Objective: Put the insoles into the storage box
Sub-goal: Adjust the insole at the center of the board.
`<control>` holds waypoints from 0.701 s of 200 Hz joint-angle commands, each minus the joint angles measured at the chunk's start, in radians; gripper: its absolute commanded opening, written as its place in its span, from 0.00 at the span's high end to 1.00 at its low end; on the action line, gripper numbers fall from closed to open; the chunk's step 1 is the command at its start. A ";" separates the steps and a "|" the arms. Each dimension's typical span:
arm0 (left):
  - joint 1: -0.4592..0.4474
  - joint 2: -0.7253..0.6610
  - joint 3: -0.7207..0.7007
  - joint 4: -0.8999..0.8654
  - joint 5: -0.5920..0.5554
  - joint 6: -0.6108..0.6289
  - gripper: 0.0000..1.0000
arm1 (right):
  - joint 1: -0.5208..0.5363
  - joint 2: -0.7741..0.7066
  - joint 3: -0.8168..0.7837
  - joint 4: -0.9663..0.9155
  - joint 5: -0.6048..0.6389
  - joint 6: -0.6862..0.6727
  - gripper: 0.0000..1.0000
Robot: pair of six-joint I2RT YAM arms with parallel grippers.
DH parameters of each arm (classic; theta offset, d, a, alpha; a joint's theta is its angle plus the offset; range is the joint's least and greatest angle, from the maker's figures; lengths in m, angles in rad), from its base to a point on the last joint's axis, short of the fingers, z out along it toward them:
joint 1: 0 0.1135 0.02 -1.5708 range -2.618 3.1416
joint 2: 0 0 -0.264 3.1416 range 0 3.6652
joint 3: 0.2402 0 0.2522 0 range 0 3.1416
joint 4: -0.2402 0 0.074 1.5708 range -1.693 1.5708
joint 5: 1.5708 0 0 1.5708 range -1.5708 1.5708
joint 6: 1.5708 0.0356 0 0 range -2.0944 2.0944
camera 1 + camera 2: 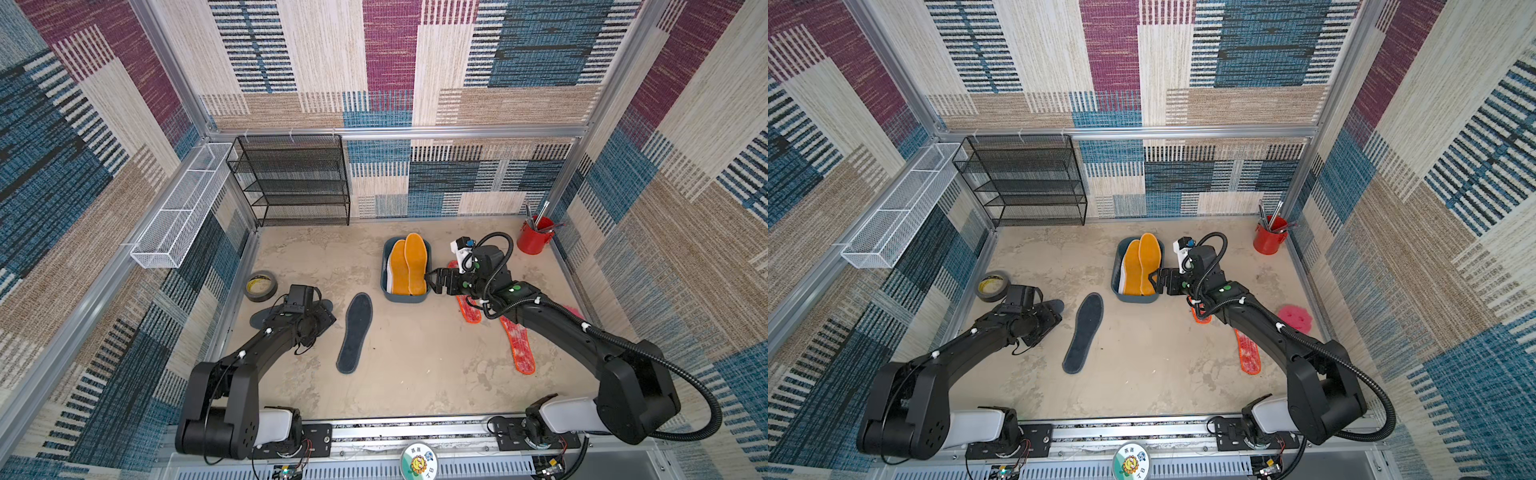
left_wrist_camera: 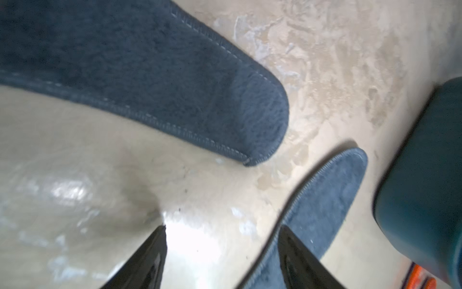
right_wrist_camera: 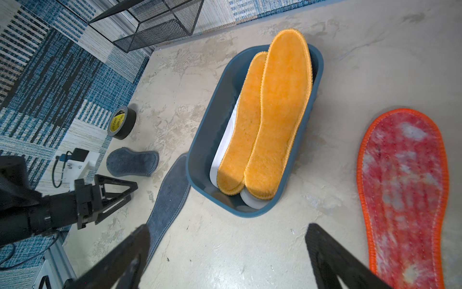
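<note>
1. Where the left wall meets the bench (image 1: 415,386), a white wire-mesh basket (image 1: 178,220) hangs beside a black mesh shelf (image 1: 295,183). A grey tape roll (image 1: 260,286) with a yellow inner label lies flat in front of them.
2. The left gripper (image 2: 222,227) is low over the bench. Its black, wedge-shaped fingers (image 2: 150,257) are parted with glossy bench and the edge of a grey insole between them, gripping nothing.
3. A first grey insole (image 1: 258,319), fuzzy with a stitched rim, lies partly under the left arm. A second grey insole (image 1: 355,332) lies flat and free, its toe just beside the storage box (image 1: 384,272).
4. The box is smooth teal plastic with rounded corners. Inside it, two plush orange insoles (image 1: 415,266) overlap on top of smooth white insoles (image 1: 390,279), and one orange toe reaches the far rim.
5. The right gripper (image 3: 227,226) is just beside the box's right wall, its fingers (image 3: 332,260) spread wide and empty.
6. Two red-white mottled insoles (image 1: 519,349), edged in orange stitching, lie flat and partly under the right arm.
7. A red cylindrical cup (image 1: 534,243) stands in the far right corner. A pink scalloped object (image 1: 1296,318) lies near the right wall.
</note>
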 commanded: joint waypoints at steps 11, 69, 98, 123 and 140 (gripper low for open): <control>0.019 -0.161 -0.011 -0.182 -0.241 -0.063 0.20 | -0.001 0.007 0.010 0.021 -0.014 0.005 0.02; 0.098 -0.074 0.093 -0.104 -0.310 -0.042 0.11 | -0.006 -0.035 -0.001 0.007 0.008 -0.027 0.02; 0.102 0.084 0.207 -0.042 -0.223 -0.010 0.10 | -0.011 -0.058 -0.013 0.001 0.019 -0.029 0.02; 0.095 0.252 0.311 -0.037 -0.139 0.015 0.10 | -0.013 -0.078 -0.021 -0.002 0.029 -0.021 0.02; 0.084 0.335 0.354 -0.022 -0.112 0.026 0.10 | -0.014 -0.090 -0.024 -0.010 0.040 -0.017 0.02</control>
